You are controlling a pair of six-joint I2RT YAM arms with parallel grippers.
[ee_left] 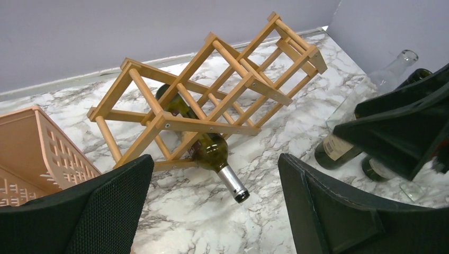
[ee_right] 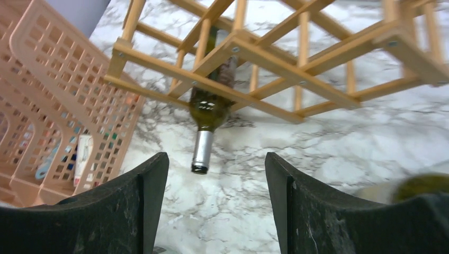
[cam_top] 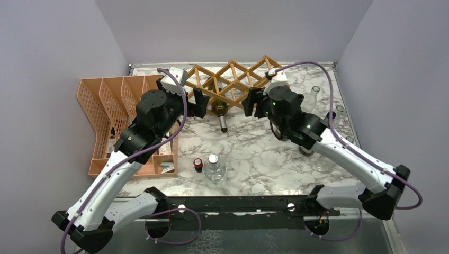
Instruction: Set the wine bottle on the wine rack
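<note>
- The wine bottle (ee_left: 207, 150) lies on its side in a lower cell of the wine rack (ee_left: 212, 90). Its body sits among the slats and its foil-capped neck sticks out of the rack's near face, slanting down towards the claws.
- From these views I cannot tell whether the bottle's weight rests fully on the slats or partly on the marble table (cam_top: 275, 159).
- The bottle sits just ahead of both claws, in the gap between them and touching neither.
- The left gripper (cam_top: 199, 103) has its jaws wide apart and empty, and the neck is just beyond its fingertips.
- The right gripper (cam_top: 253, 105) is likewise spread and holds nothing, with the neck ahead and slightly to its left.
- The placing looks done, so the step in hand is probably the right claw going to grasp another bottle. Both claws should move without clipping the neck or nudging the light rack.
- Both arms reach forward with elbows bent outward and wrists angled in towards each other.
- An orange file organiser (cam_top: 106, 114) stands to the outer side of the left claw, and spare bottles (ee_left: 339, 145) stand beside the right claw.
</note>
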